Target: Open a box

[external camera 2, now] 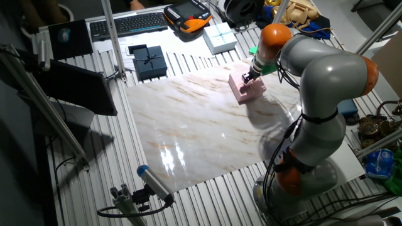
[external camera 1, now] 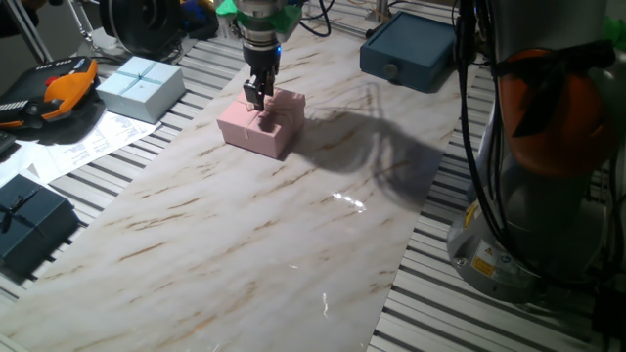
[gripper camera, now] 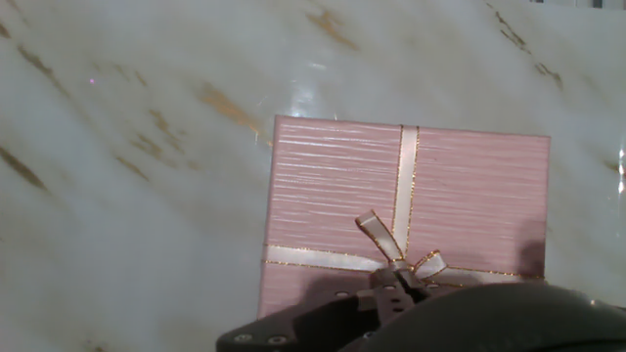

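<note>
**Tool set low over the pink box on the marble bench**

In the hand view, the dark body of the tool (gripper camera: 391, 318) fills the lower edge of the frame, right above the ribbon bow (gripper camera: 396, 256) of the box lid (gripper camera: 333, 196). The fingertips are hidden there, and in both fixed views they are too small to judge, so whether the tool is spread or pressed together cannot be told. In one fixed view the tool (external camera 1: 257, 96) is seen pointing straight down at the top of the box (external camera 1: 262, 124), whose upper part appears squarely set on the lower part.

The box is found on the far part of the marble-patterned sheet (external camera 1: 264, 244), near its edge. The sheet is pale with brown veins and glossy, and light reflections are seen on it. It is laid on a bench (external camera 2: 207, 194) of ribbed metal slats.

Further out, a light blue gift box (external camera 1: 142, 86) is seen on the slats beside printed papers (external camera 1: 83, 147), with an orange and black handheld unit (external camera 1: 59, 90) beyond. A dark blue box (external camera 1: 29, 227) with a bow lies off the sheet's corner, and another dark blue box (external camera 1: 409, 51) lies well apart on the opposite side. A keyboard (external camera 2: 129, 23) is seen at the back in the other fixed view, and the arm's grey and orange base (external camera 2: 301, 169) stands at the bench edge.
</note>
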Available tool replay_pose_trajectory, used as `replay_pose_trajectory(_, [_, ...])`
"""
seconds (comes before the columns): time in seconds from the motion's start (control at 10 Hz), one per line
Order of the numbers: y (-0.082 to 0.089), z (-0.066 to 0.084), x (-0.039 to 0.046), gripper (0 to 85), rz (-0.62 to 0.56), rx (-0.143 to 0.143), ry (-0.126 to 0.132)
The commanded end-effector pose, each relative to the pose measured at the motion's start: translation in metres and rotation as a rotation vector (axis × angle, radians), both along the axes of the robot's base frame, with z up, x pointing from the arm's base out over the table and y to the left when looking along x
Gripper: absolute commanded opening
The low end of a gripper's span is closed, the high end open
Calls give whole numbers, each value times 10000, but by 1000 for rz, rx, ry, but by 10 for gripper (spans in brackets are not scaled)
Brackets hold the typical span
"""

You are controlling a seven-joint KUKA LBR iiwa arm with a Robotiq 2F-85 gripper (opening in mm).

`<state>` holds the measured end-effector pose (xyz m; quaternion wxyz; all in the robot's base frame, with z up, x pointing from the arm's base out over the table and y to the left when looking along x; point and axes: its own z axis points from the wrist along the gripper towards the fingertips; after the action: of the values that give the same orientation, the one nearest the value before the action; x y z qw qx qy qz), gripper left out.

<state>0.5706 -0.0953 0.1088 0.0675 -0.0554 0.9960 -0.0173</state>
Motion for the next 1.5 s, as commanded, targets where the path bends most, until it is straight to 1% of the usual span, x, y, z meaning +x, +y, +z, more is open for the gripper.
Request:
replay_pose_trajectory(0.0, [-13,-25,5,340,-3,0,-2])
replay_pose_trajectory(0.2, [-26,-53,16,340,-4,-2,-3])
replay_pose_trajectory(0.5, [-36,-52,20,340,-12,-11,-4])
replay_pose_trajectory(0.6, [-43,-65,27,340,-15,-16,-4])
replay_pose_trajectory(1.1, [-59,-85,37,340,-24,-15,-3])
replay_pose_trajectory(1.4, [-51,-96,38,340,-30,-7,-1])
